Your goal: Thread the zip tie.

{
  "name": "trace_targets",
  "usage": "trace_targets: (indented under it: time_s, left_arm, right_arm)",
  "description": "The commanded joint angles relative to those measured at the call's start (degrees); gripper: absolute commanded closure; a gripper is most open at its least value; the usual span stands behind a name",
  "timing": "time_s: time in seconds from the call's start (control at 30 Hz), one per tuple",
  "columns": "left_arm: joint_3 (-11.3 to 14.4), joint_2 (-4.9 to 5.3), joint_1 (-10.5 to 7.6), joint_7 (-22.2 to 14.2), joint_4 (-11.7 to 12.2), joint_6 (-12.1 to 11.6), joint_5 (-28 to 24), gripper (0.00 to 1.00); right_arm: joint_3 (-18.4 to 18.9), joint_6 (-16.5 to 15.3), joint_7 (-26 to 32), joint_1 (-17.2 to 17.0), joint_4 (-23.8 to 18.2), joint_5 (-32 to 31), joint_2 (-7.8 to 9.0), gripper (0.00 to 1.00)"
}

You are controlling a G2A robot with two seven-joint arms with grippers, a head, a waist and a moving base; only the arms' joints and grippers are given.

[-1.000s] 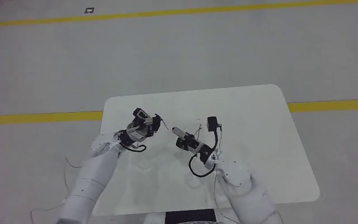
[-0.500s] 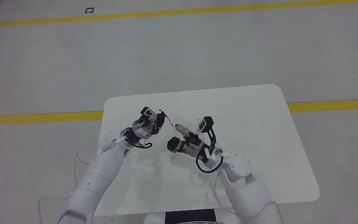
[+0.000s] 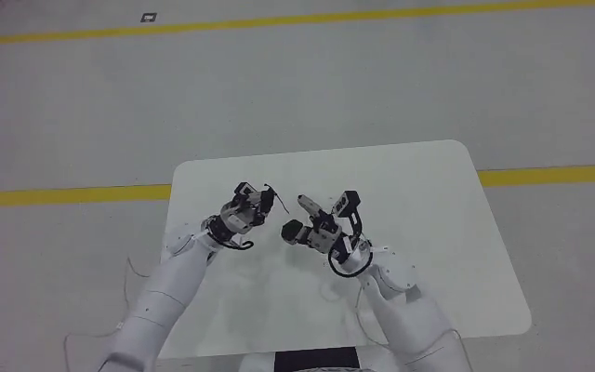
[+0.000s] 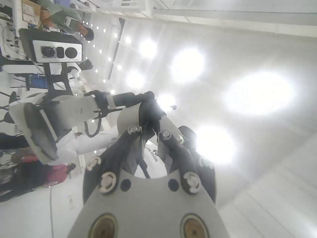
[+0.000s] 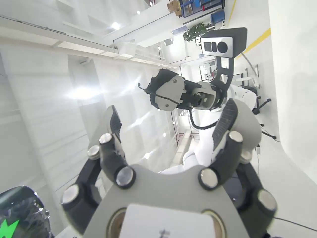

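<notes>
A thin black zip tie (image 3: pixel 276 197) arcs out of my left gripper (image 3: pixel 258 199), which is shut on it above the white table (image 3: pixel 418 186). In the left wrist view the fingers (image 4: pixel 128 117) pinch the strap (image 4: pixel 144 165), and a small dark end (image 4: pixel 172 106) pokes out past the tips. My right gripper (image 3: pixel 297 217) hangs close beside it, open and holding nothing. The right wrist view has both right fingers (image 5: pixel 115 122) spread wide, with the left gripper (image 5: pixel 166 92) and the zip tie (image 5: pixel 162 97) beyond them.
The tabletop around both arms is bare white, with its rounded far corner (image 3: pixel 460 149) at the right. Grey floor with a yellow line (image 3: pixel 84 195) lies past the table's edges.
My right gripper has swung up and toward the left gripper, its fingers now facing it. The left gripper has shifted slightly right, still holding the zip tie.
</notes>
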Motion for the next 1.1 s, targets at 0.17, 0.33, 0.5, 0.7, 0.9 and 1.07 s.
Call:
trace_targets:
  time_s: [0.17,0.33,0.5,0.7,0.9,1.07]
  left_arm:
    - [0.23,0.06,-0.07,-0.69,-0.07,0.66,0.61,1.0]
    - [0.23,0.06,-0.07,-0.69,-0.07,0.66,0.61,1.0]
    - [0.23,0.06,-0.07,-0.69,-0.07,0.66,0.61,1.0]
    - [0.23,0.06,-0.07,-0.69,-0.07,0.66,0.61,1.0]
    - [0.23,0.06,-0.07,-0.69,-0.07,0.66,0.61,1.0]
    - [0.23,0.06,-0.07,-0.69,-0.07,0.66,0.61,1.0]
  right_arm:
    - [-0.44,0.71,1.28,0.94,1.65,5.05,0.23,0.67]
    - [-0.8,0.81,1.25,1.58,2.57,6.3,0.43,0.72]
    - [-1.17,0.61,0.95,1.81,2.76,6.84,0.69,0.75]
    - [-1.55,0.42,0.62,1.95,2.77,7.12,1.0,0.78]
    - [-1.88,-0.25,-0.22,1.84,2.42,6.19,1.35,0.96]
    - [-2.18,-0.52,-0.53,1.75,2.11,5.98,1.63,1.0]
